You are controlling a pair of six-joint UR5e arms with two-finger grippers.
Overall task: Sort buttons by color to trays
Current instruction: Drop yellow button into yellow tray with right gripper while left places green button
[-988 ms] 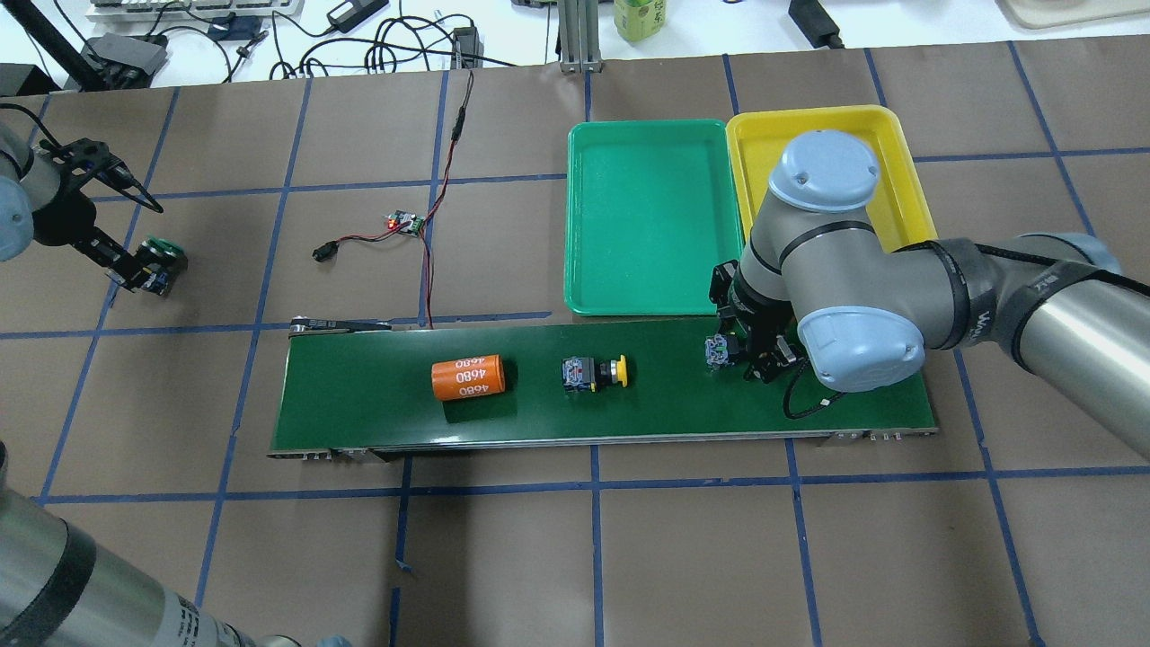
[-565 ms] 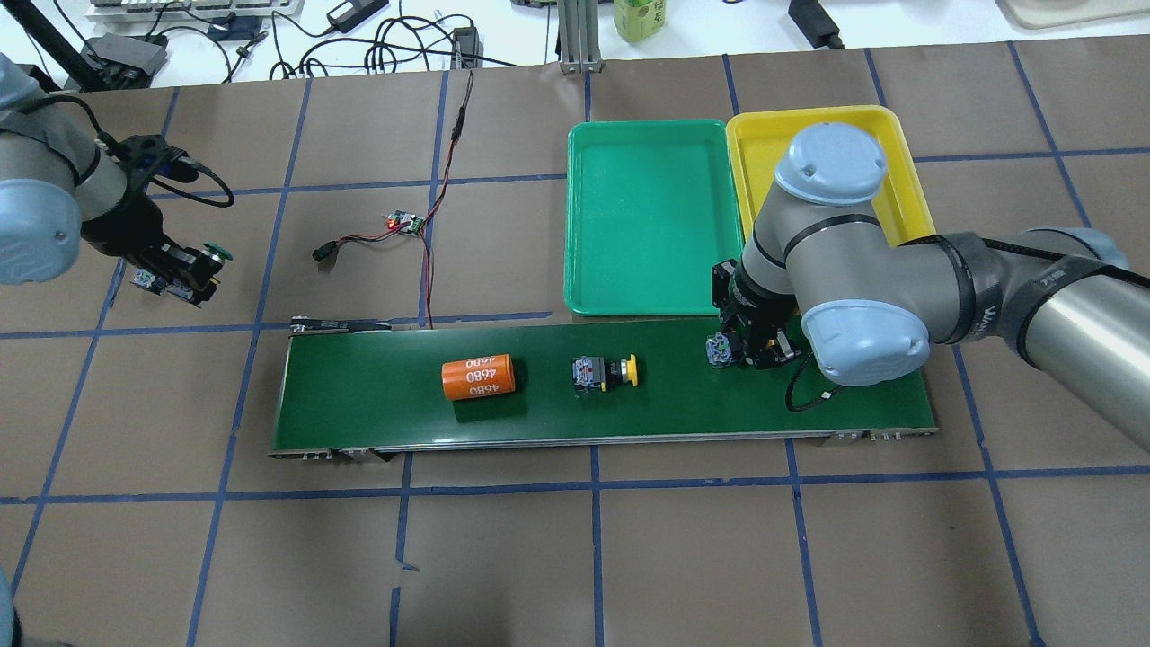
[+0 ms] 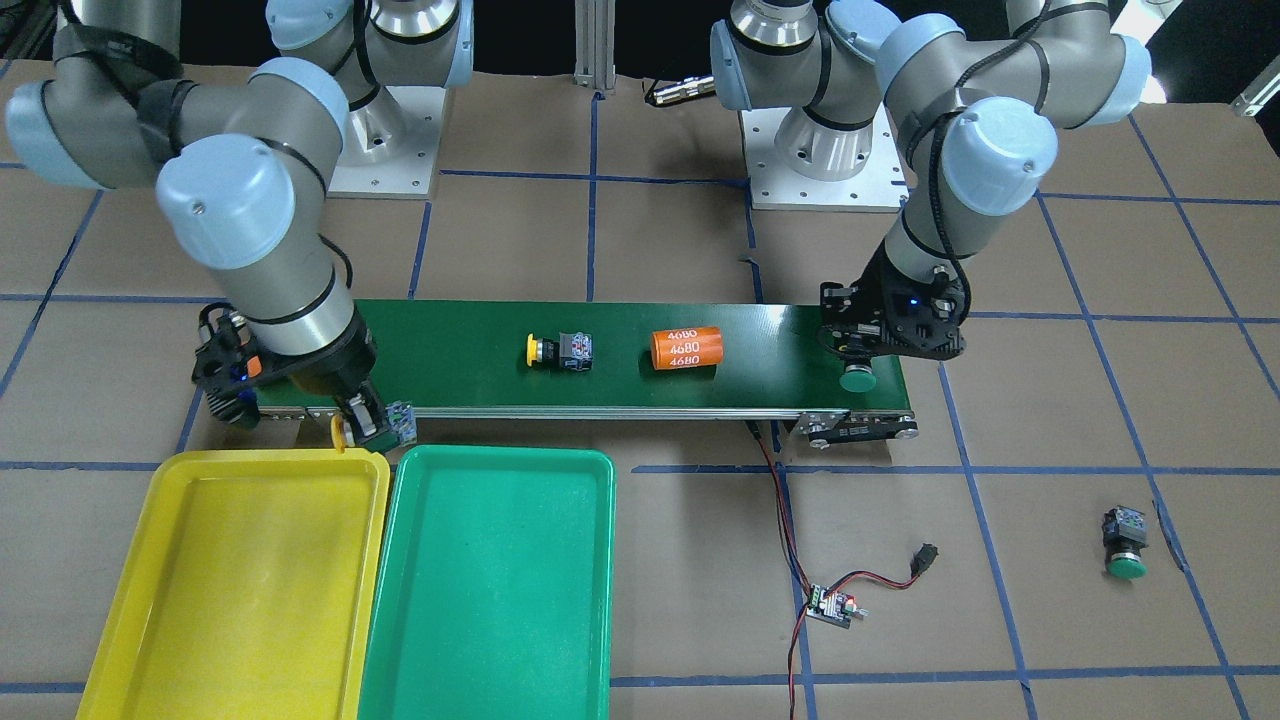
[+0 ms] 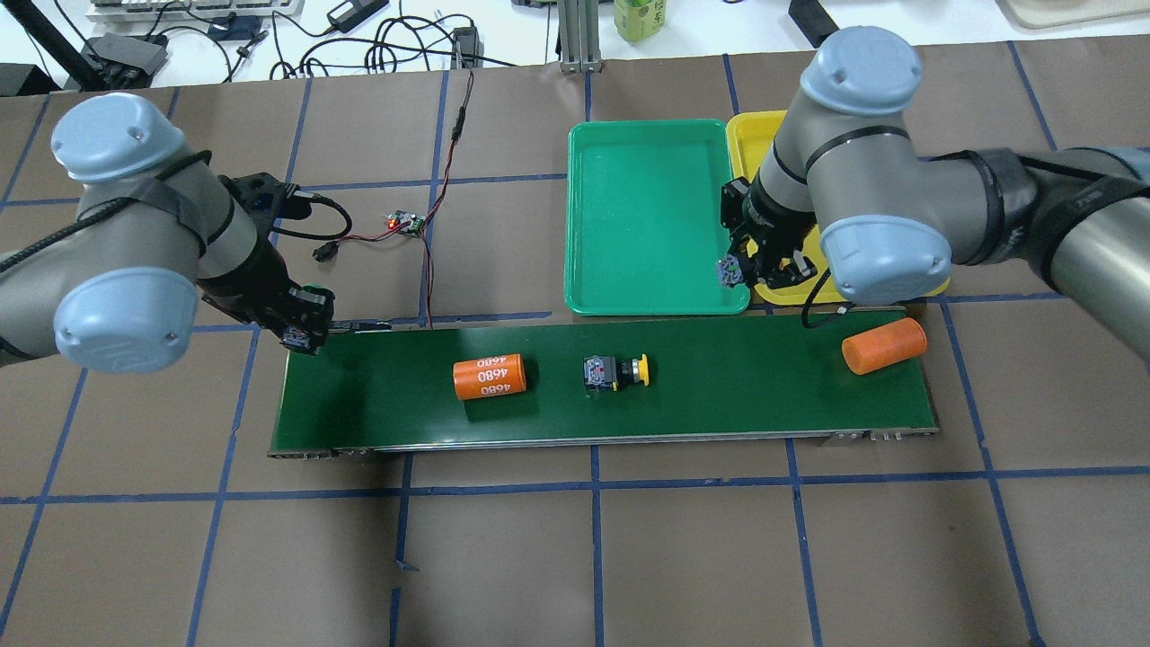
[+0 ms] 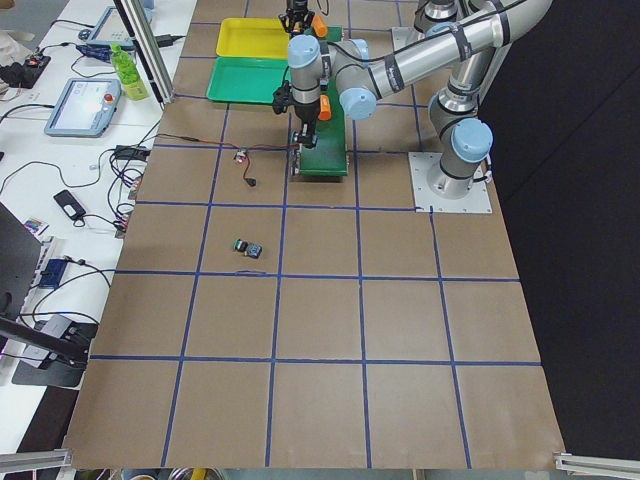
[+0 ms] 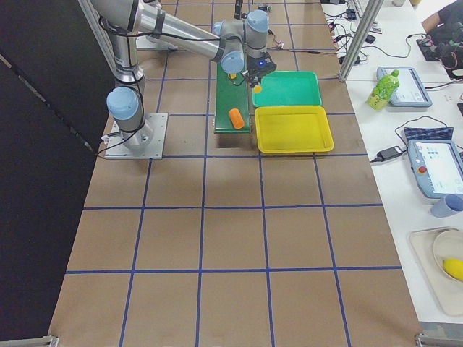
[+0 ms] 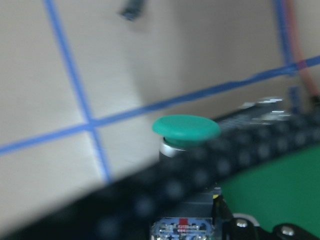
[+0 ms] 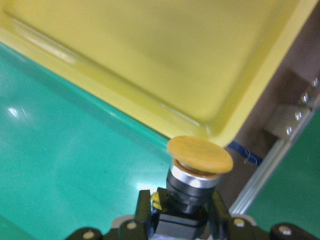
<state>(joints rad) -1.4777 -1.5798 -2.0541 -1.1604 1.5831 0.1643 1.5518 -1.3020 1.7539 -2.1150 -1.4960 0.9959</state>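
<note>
Fingers (image 8: 144, 215) on your right arm are pinching a yellow button (image 8: 200, 156), its cap hanging over the yellow tray (image 8: 150, 50)'s corner rim; left fingers (image 7: 223, 220) are gripping a green button (image 7: 186, 127).

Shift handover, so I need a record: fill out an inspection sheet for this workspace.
Surface: brown table with blue tape grid; dark-green conveyor belt on it.
Job's things: green tray and yellow tray hold no buttons; loose yellow button on the belt; loose green button on the table.
Clutter: 4680 cylinder and plain orange cylinder on the belt.
Grippers: left gripper shut on held green button over belt's end; right gripper shut on held yellow button at the trays' seam.
Cables: red-black wires to a circuit board.
Surroundings: desk with bottle, cords.
</note>
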